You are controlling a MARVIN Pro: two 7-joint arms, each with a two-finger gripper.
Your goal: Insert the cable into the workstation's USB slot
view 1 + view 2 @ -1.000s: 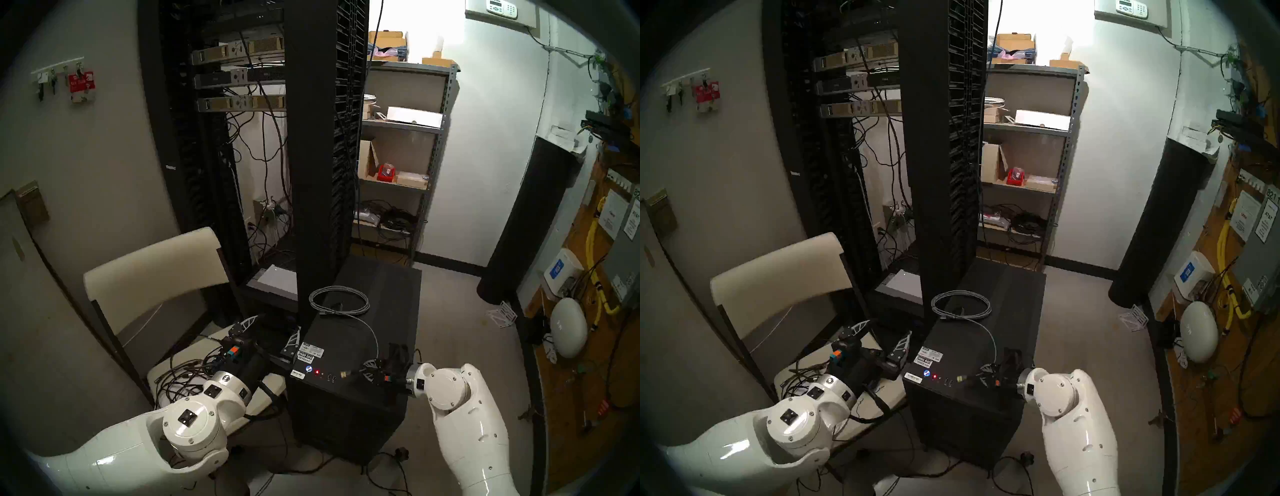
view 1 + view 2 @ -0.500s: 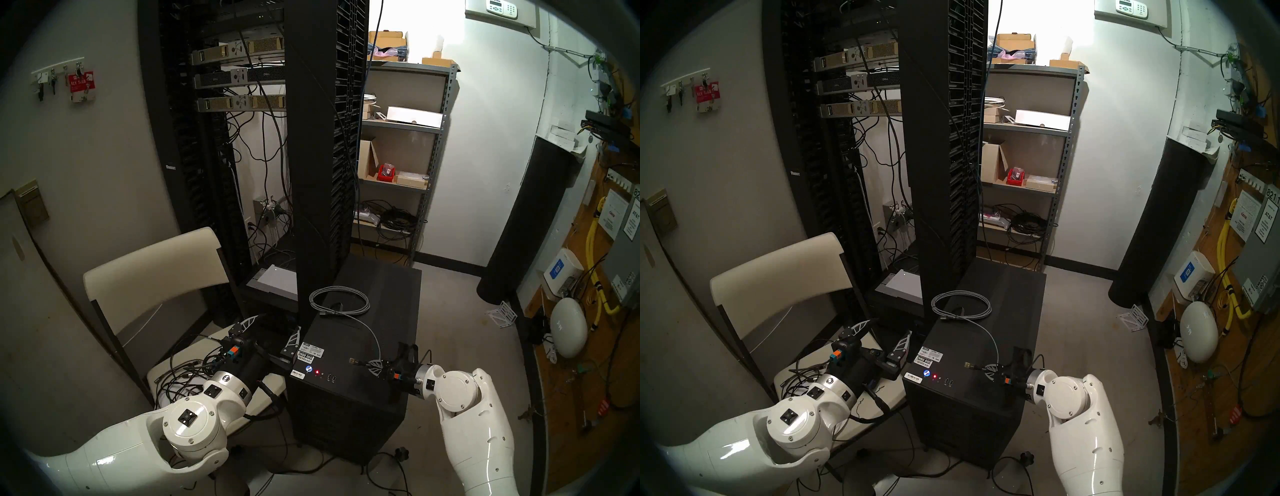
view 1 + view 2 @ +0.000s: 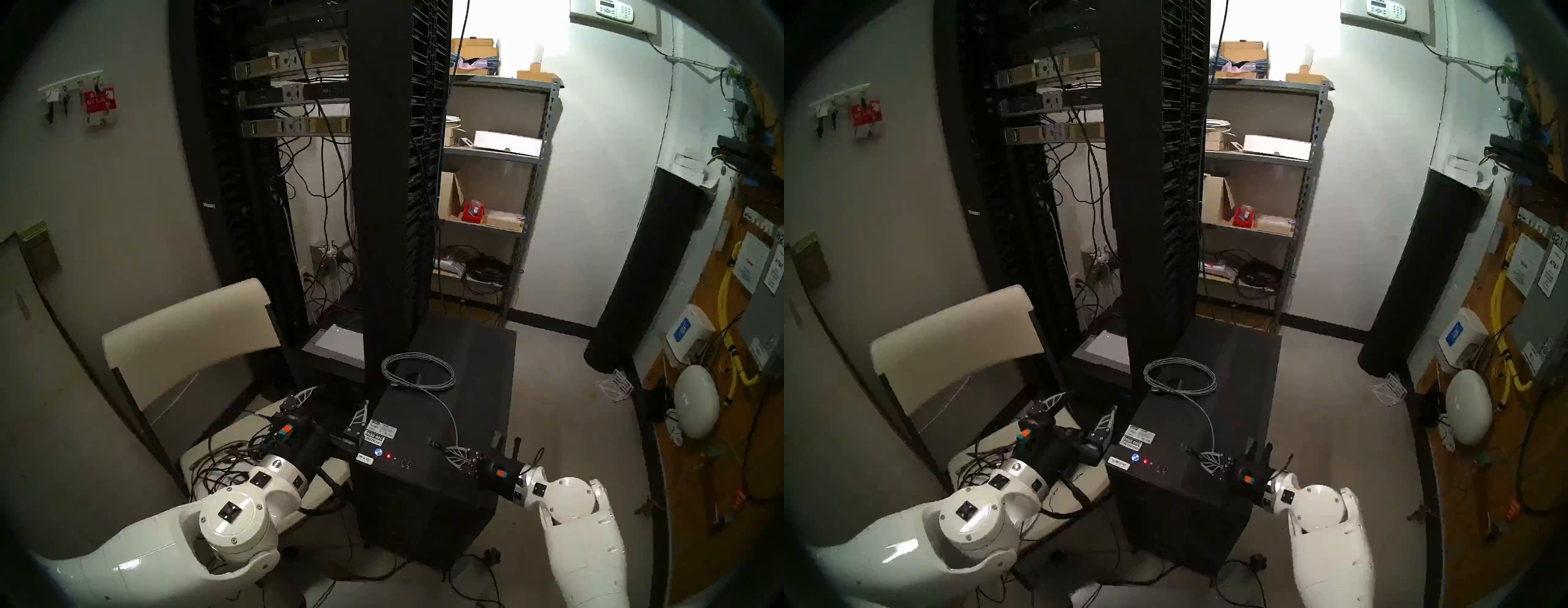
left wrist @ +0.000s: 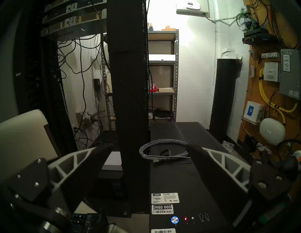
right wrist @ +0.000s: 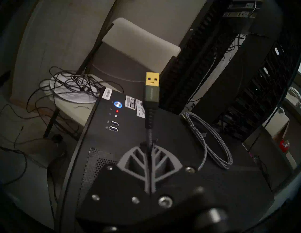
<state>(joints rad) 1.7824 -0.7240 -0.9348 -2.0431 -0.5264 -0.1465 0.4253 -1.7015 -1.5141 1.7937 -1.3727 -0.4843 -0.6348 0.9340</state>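
The black workstation point(image 3: 479, 407) stands on the floor in front of me, with two USB slots point(image 5: 114, 126) beside its blue-lit button point(image 5: 118, 104). The grey braided cable point(image 3: 418, 373) lies looped on its top. My right gripper point(image 5: 149, 144) is shut on the cable just behind the gold-coloured plug point(image 5: 152, 79). The plug hangs above the top near the front edge, right of the slots point(image 3: 406, 463), and points left. My left gripper point(image 3: 333, 407) is open and holds nothing, at the workstation's front left corner above the chair.
A tall black rack post point(image 3: 382, 212) rises right behind the workstation's left side. A cream chair point(image 3: 186, 331) with tangled black wires point(image 3: 225, 458) stands on the left. Metal shelves point(image 3: 488, 191) and a black cylinder point(image 3: 645, 276) are farther back. Cables lie on the floor.
My right gripper has drawn the plug back from just beside the USB slots to above the top. Its wrist has turned and the forearm has swung right. The left arm has not moved.
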